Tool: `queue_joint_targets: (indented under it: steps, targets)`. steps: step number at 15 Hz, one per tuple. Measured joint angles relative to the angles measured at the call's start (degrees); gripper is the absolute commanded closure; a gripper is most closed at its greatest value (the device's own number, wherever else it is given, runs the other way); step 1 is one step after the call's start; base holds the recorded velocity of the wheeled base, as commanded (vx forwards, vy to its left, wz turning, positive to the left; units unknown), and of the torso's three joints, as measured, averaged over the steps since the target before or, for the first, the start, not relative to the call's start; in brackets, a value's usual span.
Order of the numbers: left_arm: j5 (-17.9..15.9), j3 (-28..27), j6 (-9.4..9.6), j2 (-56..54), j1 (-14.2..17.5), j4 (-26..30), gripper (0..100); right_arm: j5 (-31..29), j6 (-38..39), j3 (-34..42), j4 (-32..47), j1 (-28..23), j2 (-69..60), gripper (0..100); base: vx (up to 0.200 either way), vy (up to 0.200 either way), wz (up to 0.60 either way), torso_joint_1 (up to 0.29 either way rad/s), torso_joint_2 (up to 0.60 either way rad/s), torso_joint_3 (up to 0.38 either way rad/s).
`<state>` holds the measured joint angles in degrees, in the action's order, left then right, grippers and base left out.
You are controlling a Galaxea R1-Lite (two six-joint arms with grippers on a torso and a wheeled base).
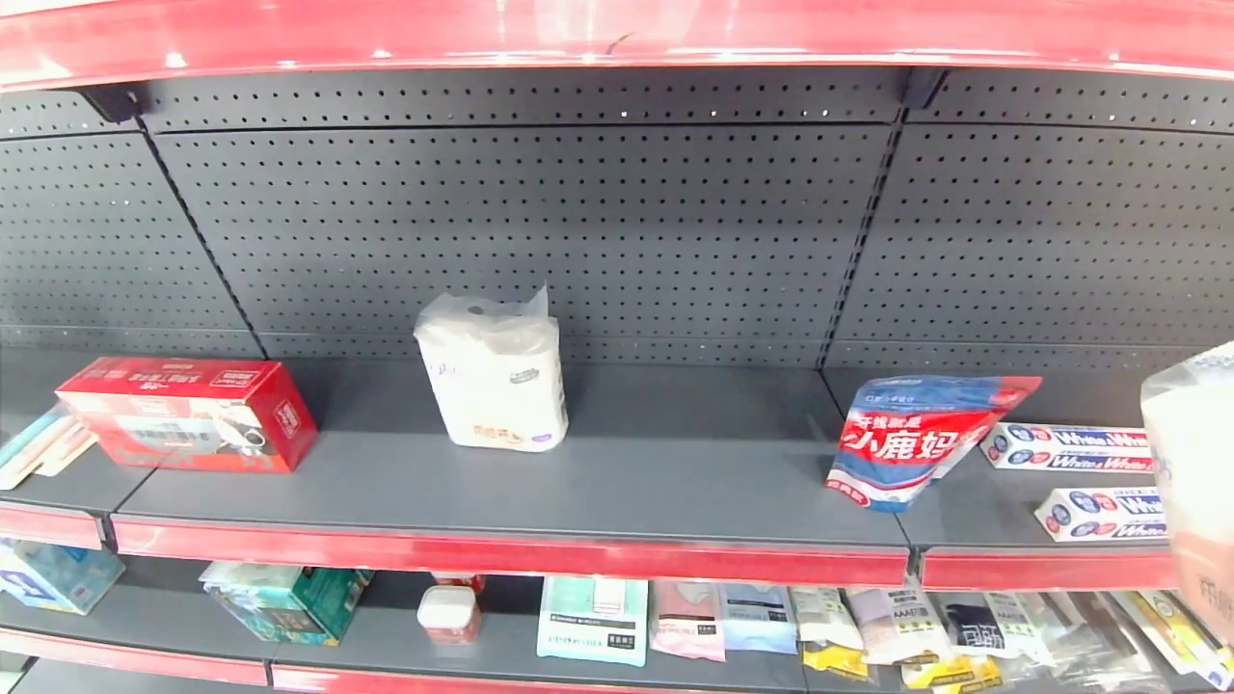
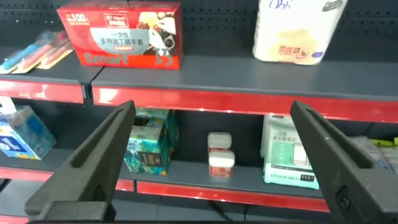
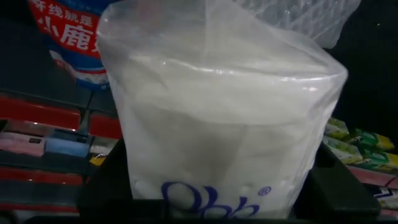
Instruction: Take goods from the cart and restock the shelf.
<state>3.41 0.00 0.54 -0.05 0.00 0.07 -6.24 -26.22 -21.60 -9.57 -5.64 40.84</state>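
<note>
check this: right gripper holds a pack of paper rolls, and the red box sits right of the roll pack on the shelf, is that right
Wrong side: the head view shows the red box left of the roll pack on the shelf. The right gripper does hold a pack of paper rolls.

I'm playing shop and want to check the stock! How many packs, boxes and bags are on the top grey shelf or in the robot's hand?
Paper roll packs: 2, one on the shelf at, one in the right hand at
Red box: 1
Toothpaste boxes: 2
Blue-and-red bag: 1
Total: 6
</note>
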Motion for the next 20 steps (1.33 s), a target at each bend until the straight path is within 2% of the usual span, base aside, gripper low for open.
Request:
queue_joint_targets:
  steps: [4,6,9,11,13,15,20]
  targets:
    - [0.0,0.0,0.06,0.0,0.0,0.0,0,-0.9,0.4,1.6,0.3,-0.8,-1.8,100,0.000,0.000,0.00,0.000,0.00,0.000]
    - [0.0,0.0,0.12,0.0,0.0,0.0,0,-0.2,3.9,2.8,0.2,-1.9,-2.3,100,0.000,0.000,0.00,0.000,0.00,0.000]
    - [-0.2,0.0,0.33,0.0,0.0,0.0,0,5.7,12.1,4.1,0.1,-1.3,-2.6,100,0.000,0.000,0.00,0.000,0.00,0.000]
    - [-0.4,0.0,0.48,0.1,0.0,0.0,0,6.9,14.3,5.4,0.0,-1.1,-3.8,100,0.000,0.000,0.00,0.000,0.00,0.000]
    - [-0.5,0.0,1.84,0.0,0.0,-0.1,0,5.9,13.1,5.9,-0.1,-1.2,-5.0,100,0.000,0.000,0.00,0.000,0.00,0.000]
    - [-1.9,0.0,3.64,0.0,0.0,-0.1,0,6.0,16.5,6.9,0.0,-1.0,-5.6,100,0.000,0.000,0.00,0.000,0.00,0.000]
    - [-2.1,0.0,4.30,0.0,0.1,-1.0,0,6.0,19.0,7.6,0.3,-1.0,-8.4,100,0.000,0.000,0.00,0.000,0.00,0.000]
